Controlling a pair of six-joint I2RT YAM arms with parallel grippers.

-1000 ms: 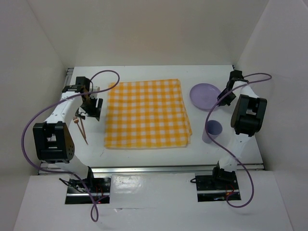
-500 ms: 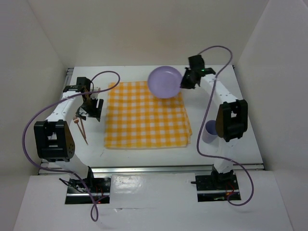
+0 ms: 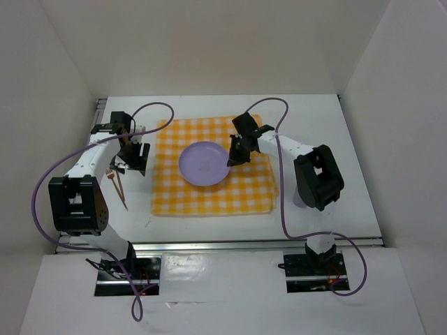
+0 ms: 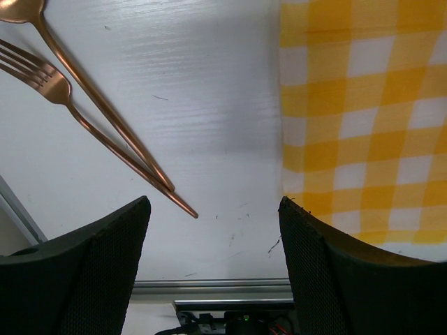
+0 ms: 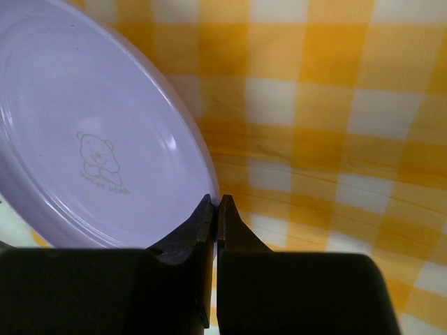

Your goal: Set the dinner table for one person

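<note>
Dinner table = large flat plain white rectangular tabletop (image 3: pixel 328 118), lying level and filling the middle of the top view. I see silver metal rails (image 3: pixel 230 244) along its near edge at the bottom, plus a short run at the upper left corner. Bare white shows along the left, right and far strips. On the left wrist cam the tabletop (image 4: pixel 209 105) looks matte with faint dark scuffs low in the frame, and a rail crosses the bottom edge.

Plain white back wall (image 3: pixel 223 42), left wall (image 3: pixel 35 91), right wall (image 3: pixel 408 91); soft even light; white front ledge (image 3: pixel 223 300).
</note>
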